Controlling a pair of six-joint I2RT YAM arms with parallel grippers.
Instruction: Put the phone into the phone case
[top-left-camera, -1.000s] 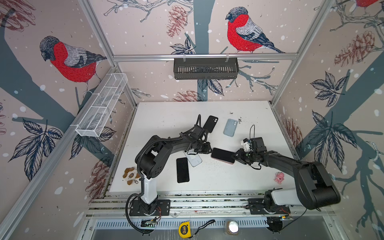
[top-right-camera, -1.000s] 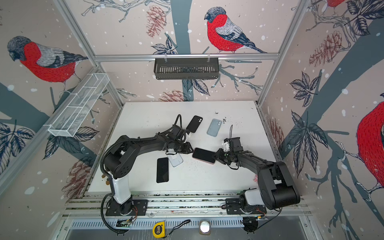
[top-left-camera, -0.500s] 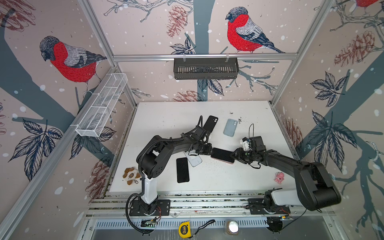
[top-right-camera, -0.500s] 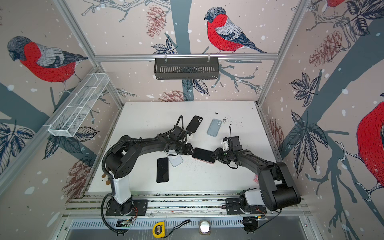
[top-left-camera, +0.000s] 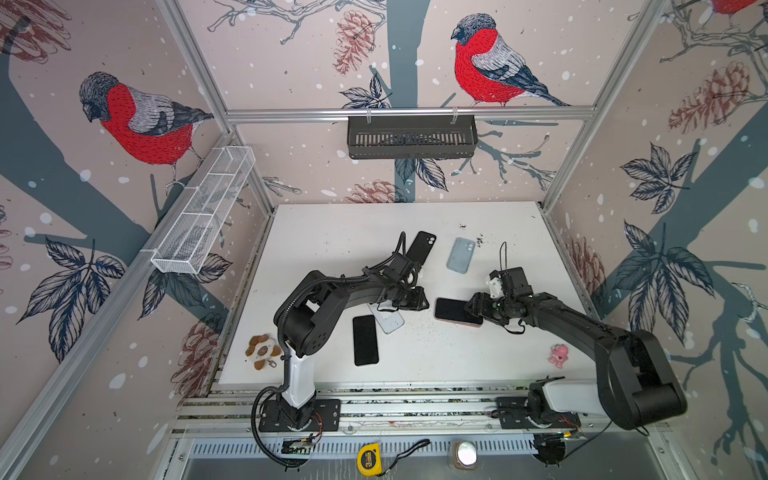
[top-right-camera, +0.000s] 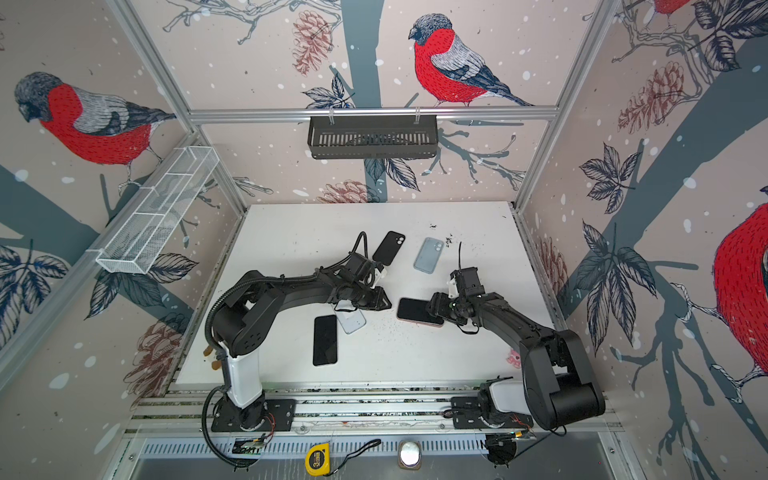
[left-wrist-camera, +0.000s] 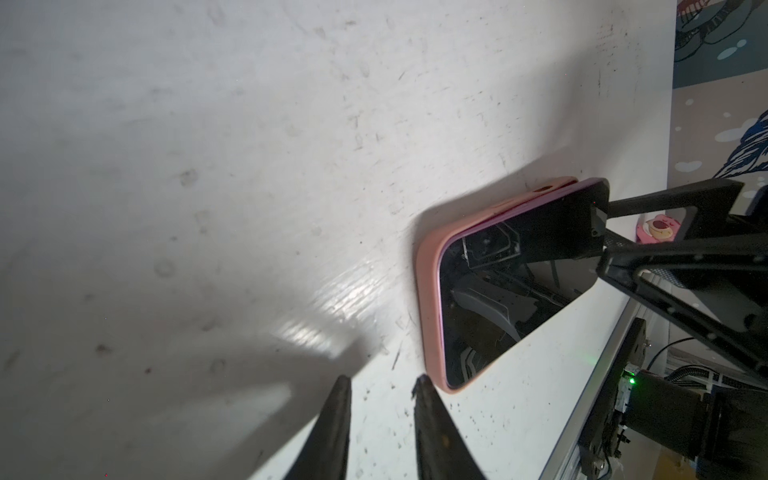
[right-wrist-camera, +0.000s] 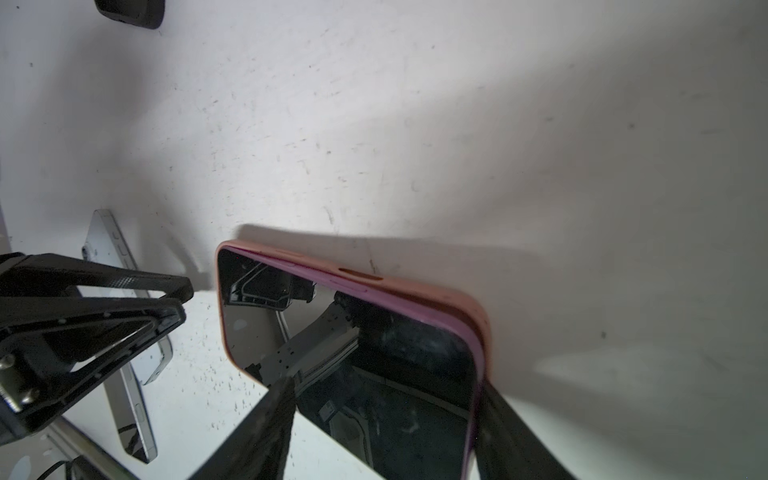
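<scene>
The phone (top-left-camera: 455, 309) lies screen up in the pink phone case (left-wrist-camera: 430, 299), near the middle of the white desk (top-left-camera: 332, 232), a little toward 3 o'clock. One long side of the phone sticks up a bit above the case rim. The right tool (top-left-camera: 476, 309) is at the phone's 3 o'clock end. Its fingers are spread apart, with that end between them. The left tool (left-wrist-camera: 381, 380) is just beside the phone at its 9 o'clock end. Its fingers are a little apart and hold nothing. A black phone (top-left-camera: 365, 340) lies toward 7 o'clock.
</scene>
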